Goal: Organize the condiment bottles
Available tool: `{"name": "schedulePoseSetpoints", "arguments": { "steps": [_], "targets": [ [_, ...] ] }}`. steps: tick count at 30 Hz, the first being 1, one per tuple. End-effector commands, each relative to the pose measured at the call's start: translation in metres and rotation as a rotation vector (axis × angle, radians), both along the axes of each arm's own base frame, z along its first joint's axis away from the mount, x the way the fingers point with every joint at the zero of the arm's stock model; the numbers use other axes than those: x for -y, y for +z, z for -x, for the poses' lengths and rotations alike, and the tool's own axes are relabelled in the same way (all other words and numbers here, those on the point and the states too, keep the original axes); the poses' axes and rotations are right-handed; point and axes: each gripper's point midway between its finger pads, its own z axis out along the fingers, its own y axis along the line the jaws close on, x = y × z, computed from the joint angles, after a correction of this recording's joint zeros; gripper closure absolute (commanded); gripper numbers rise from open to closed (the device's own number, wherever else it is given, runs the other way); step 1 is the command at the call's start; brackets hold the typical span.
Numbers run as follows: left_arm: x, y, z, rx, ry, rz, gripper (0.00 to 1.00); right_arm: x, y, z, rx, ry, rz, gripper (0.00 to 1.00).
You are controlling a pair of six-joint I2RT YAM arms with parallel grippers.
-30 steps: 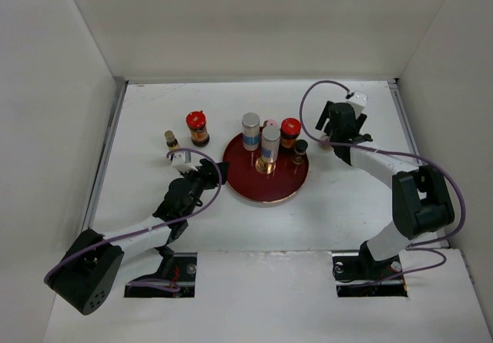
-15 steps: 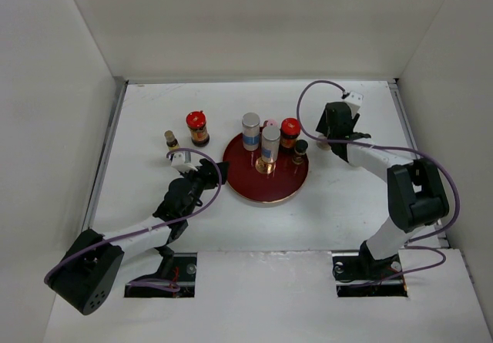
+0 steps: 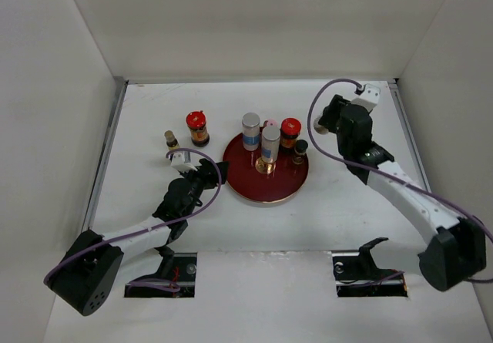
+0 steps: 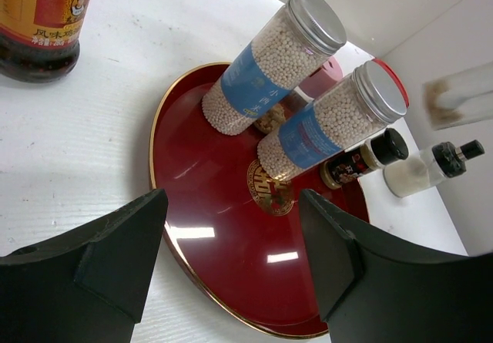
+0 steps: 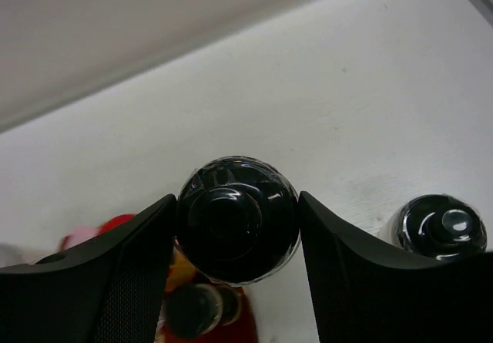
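Note:
A dark red round plate (image 3: 266, 179) holds two silver-capped blue-labelled cylinders (image 3: 251, 131) (image 3: 269, 144), a red-lidded jar (image 3: 290, 132), a pink-capped bottle (image 3: 269, 122) and a small black-capped bottle (image 3: 299, 152). A second red-lidded brown jar (image 3: 198, 127) and a tiny bottle (image 3: 172, 139) stand on the table to its left. My right gripper (image 5: 237, 204) is shut on a black-capped bottle (image 5: 237, 218) right of the plate, also in the top view (image 3: 323, 123). Another black-capped white bottle (image 5: 443, 223) stands beside it. My left gripper (image 4: 231, 204) is open and empty at the plate's left rim (image 4: 158, 146).
The left wrist view shows the cylinders (image 4: 262, 69) (image 4: 323, 123), the small black-capped bottle (image 4: 362, 158) on the plate and the white bottle (image 4: 427, 169) off its right edge. White walls enclose the table on three sides.
My right arm has risen and its wrist has swung up, with the black-capped bottle between its fingers. The left arm and the bottles on the plate have not moved.

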Motion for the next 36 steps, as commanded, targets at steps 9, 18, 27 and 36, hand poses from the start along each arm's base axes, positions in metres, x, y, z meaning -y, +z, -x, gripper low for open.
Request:
{"name": "schedulePoseSetpoints", "arguments": {
  "steps": [9, 18, 27, 36],
  "targets": [
    [0.000, 0.032, -0.008, 0.089, 0.012, 0.050, 0.32, -0.105, 0.054, 0.082, 0.114, 0.358, -0.015, 0.59],
    [0.002, 0.031, -0.008, 0.086, 0.005, 0.050, 0.32, -0.155, -0.012, 0.085, 0.001, 0.456, -0.013, 0.60],
    [0.002, 0.035, -0.006, 0.096, 0.002, 0.057, 0.32, -0.165, -0.062, 0.063, -0.033, 0.426, 0.019, 0.59],
    [0.004, 0.034, -0.006, 0.096, -0.002, 0.053, 0.32, -0.159, -0.087, 0.048, -0.045, 0.359, 0.084, 0.58]
  ]
}}
